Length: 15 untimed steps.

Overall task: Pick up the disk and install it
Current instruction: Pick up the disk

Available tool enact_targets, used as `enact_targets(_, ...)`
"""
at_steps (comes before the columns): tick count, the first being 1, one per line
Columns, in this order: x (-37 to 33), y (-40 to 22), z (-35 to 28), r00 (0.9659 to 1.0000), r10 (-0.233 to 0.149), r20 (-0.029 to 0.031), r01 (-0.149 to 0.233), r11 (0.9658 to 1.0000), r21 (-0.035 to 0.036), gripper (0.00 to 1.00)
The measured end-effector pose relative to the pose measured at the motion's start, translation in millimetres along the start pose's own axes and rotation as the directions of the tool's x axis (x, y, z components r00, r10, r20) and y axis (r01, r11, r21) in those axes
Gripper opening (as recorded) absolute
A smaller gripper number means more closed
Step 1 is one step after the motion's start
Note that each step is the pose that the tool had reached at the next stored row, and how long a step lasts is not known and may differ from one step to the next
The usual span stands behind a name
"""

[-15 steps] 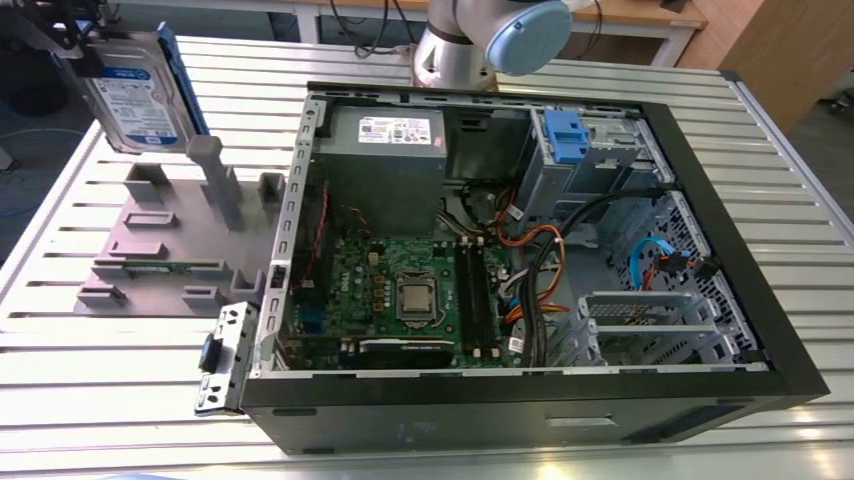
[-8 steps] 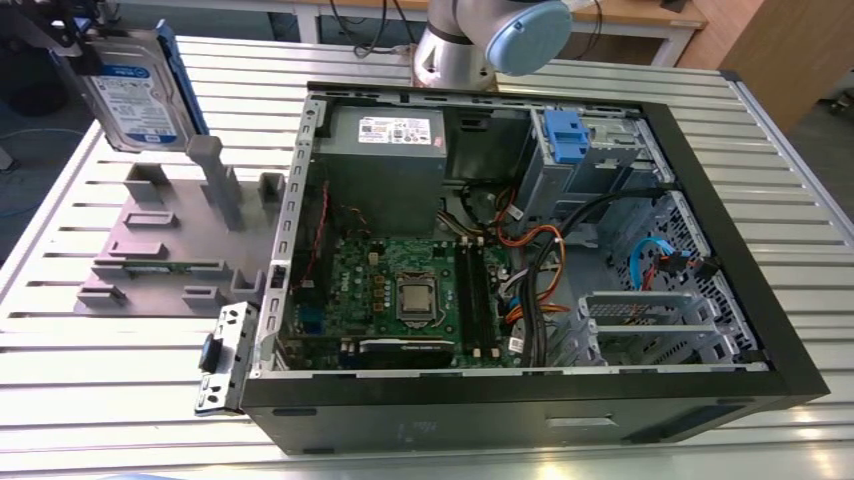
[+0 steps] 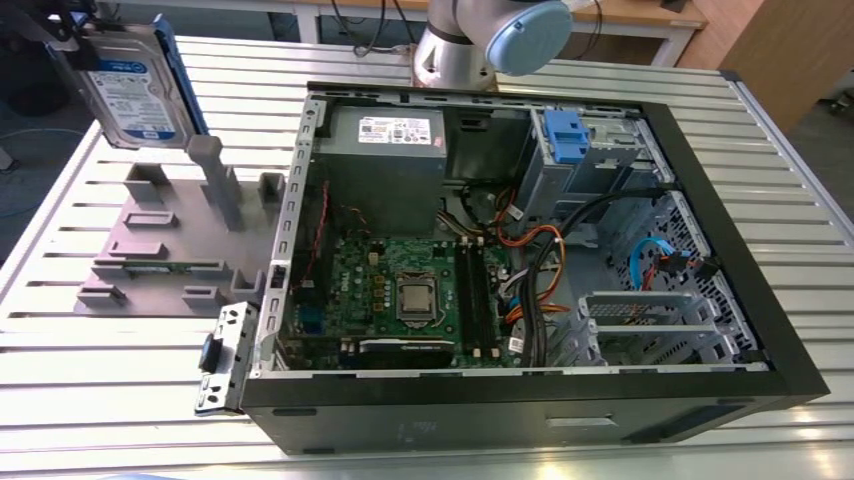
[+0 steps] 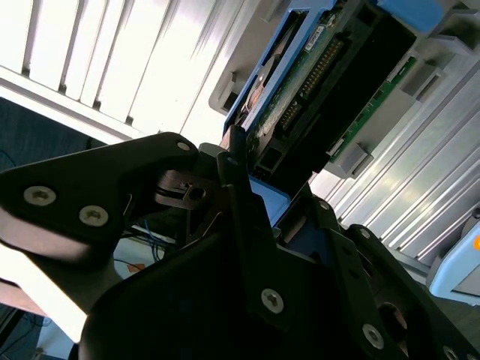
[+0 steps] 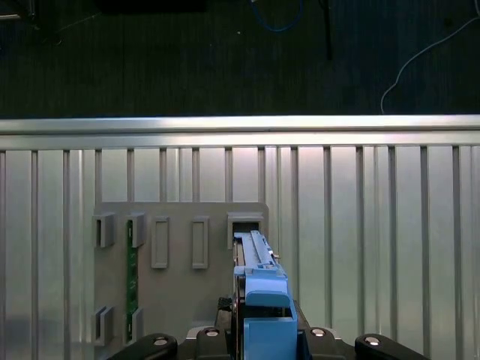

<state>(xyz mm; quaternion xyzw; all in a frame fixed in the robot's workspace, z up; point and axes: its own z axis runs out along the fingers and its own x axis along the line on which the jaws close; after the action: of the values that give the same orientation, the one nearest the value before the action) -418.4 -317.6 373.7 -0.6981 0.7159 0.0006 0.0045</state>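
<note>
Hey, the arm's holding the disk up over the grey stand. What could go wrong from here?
1. The disk hangs upright from the gripper, gripped at its upper end, so it might tilt or slip in transit.
2. Its lower edge looks close to the tall post of the grey stand; a low sideways move could clip it.
3. Loose cables crowd the open computer case and could snag it.

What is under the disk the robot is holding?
Under the disk is the grey stand, on the slatted metal table. A green board sits in the stand. The disk hides the spot right beneath it.
</note>
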Motion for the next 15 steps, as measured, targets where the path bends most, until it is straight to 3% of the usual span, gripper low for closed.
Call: enact_targets(15,0.0,0.0,-4.9,1.0000,0.000,0.0000,0.000,1.0000,0.0000,0.37)
